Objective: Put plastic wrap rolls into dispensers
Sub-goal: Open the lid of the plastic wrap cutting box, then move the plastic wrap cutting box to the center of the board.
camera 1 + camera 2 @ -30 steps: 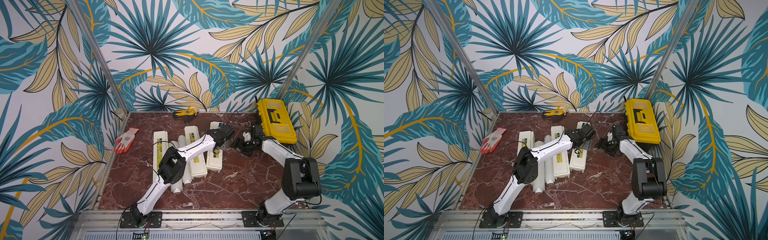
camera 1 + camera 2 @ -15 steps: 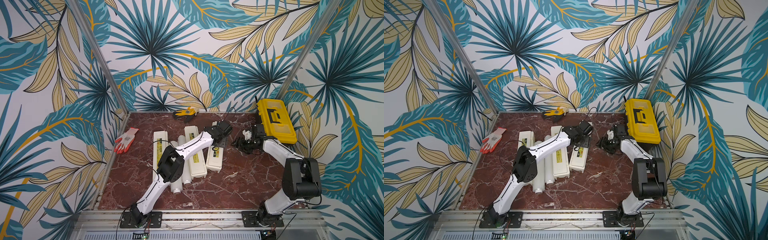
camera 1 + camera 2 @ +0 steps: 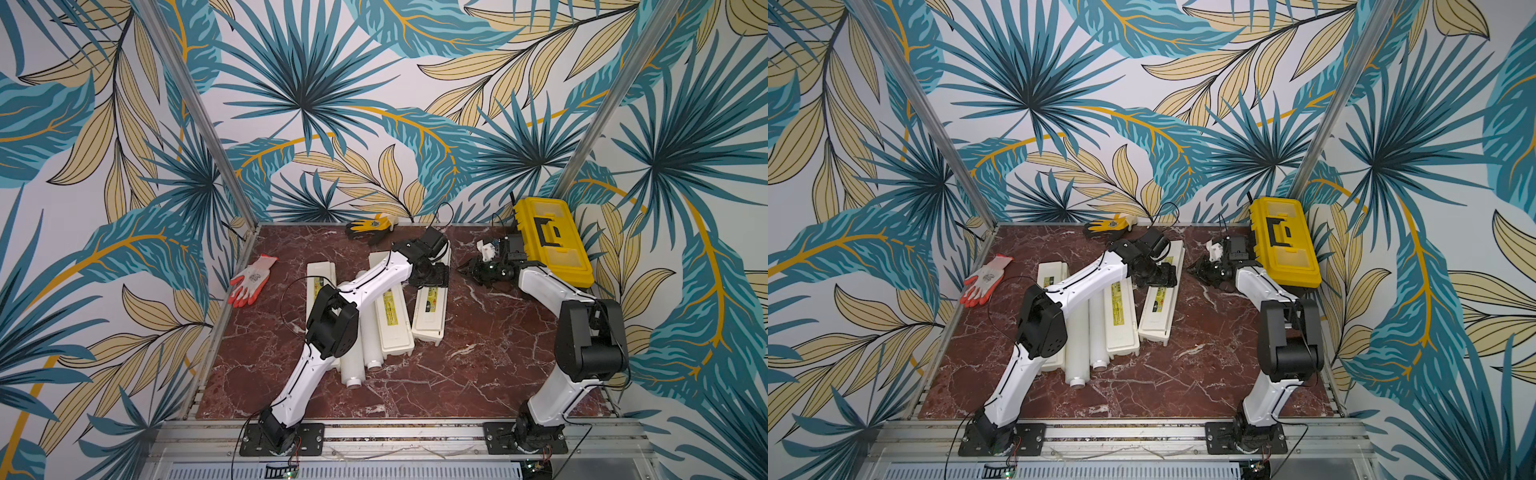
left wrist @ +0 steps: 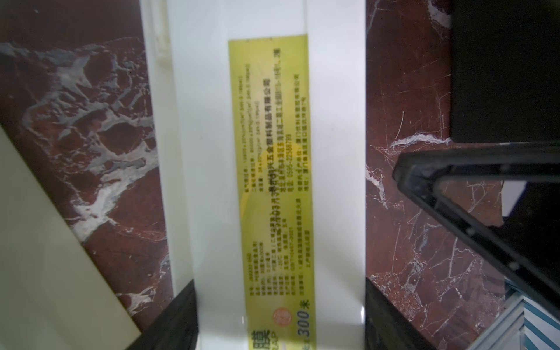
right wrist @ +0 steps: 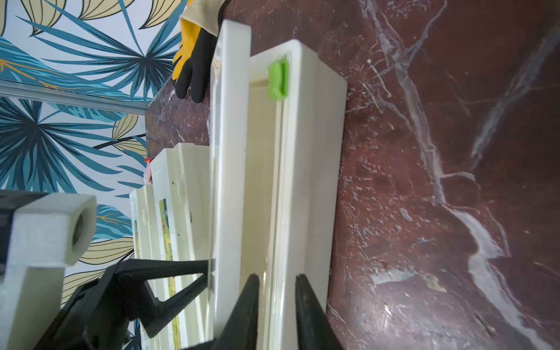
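Left gripper [image 4: 278, 306]: partly spread, fingers against both long edges of the raised lid [image 4: 212, 151], gripping it.
Right gripper [image 5: 278, 280]: closing, fingers astride the right-hand side wall [image 5: 303, 151] of the same box.
Right dispenser [image 3: 430, 316]: centre-right on the marble floor [image 3: 457, 374], lid lifted, green tab [image 5: 277, 80] inside its far end.
Plastic wrap rolls [image 3: 1076, 357]: lying left of centre between the left dispenser [image 3: 320, 274] and middle dispenser [image 3: 395, 328], partly under the left arm [image 3: 365, 286].
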Controlling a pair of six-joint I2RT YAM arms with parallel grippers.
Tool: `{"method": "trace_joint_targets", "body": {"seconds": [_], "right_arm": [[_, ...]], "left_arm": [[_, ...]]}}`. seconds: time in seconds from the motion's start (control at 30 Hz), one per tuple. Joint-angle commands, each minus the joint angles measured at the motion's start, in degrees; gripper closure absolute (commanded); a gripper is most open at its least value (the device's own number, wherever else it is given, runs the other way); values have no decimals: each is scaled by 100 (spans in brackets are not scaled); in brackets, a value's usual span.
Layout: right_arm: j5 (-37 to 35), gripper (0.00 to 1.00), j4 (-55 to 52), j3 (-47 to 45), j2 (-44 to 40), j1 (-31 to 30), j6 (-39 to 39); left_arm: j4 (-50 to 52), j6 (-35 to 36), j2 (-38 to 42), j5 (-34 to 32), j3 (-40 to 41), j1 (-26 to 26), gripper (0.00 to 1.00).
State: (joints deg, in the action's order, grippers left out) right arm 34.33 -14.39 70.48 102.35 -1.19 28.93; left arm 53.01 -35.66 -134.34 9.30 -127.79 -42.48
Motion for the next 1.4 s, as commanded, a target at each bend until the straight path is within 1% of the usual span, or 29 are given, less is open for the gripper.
{"method": "trace_joint_targets", "body": {"seconds": [0.0,0.1,0.2,0.23,0.27,0.33,0.4,0.43,0.6,0.67,0.8,0.87,0.9,1.0,1.07,1.13,1.23,1.37], "right_arm": [[88,81,51,251,251,-130,76],[32,82,-4,418,408,-277,74],[37,82,21,511,527,-402,112],[39,82,104,516,535,-440,151],[38,82,133,512,540,-473,188],[23,82,358,516,533,-535,255],[31,81,510,478,485,-577,329],[27,81,601,435,448,-599,388],[-19,79,756,425,293,-751,453],[-62,78,634,546,352,-855,389],[-142,73,79,1025,664,-1167,122],[-290,71,-207,1192,711,-1296,-27],[-405,71,-315,1230,700,-1338,-91],[-653,65,-521,1207,594,-1371,-247],[-1068,64,-900,1228,490,-1366,-437],[-1858,57,-1334,1192,280,-1360,-539],[-2779,51,-1675,1027,-25,-1357,-570],[-3135,46,-2021,984,5,-1357,-594]], "left_arm": [[37,101,180,396,-114,32,41],[32,138,196,452,-115,43,44],[33,172,180,555,-132,51,45],[32,185,184,590,-134,61,45],[31,204,189,621,-132,64,42],[35,255,262,573,-79,71,20],[34,352,461,329,19,72,5],[33,410,605,110,94,71,0],[29,755,1387,-886,378,123,0],[-35,859,1670,-1150,545,188,0],[-116,929,2060,-1221,974,467,1],[-125,874,2185,-1220,1227,639,0],[-155,868,2251,-1221,1370,722,1],[-246,876,2384,-1183,1716,917,1],[-284,898,2405,-1127,1847,1009,1],[-286,945,2346,-998,1907,1081,0],[-291,1003,2198,-879,1930,1118,0],[-283,1022,2044,-754,1950,1161,1]]}}
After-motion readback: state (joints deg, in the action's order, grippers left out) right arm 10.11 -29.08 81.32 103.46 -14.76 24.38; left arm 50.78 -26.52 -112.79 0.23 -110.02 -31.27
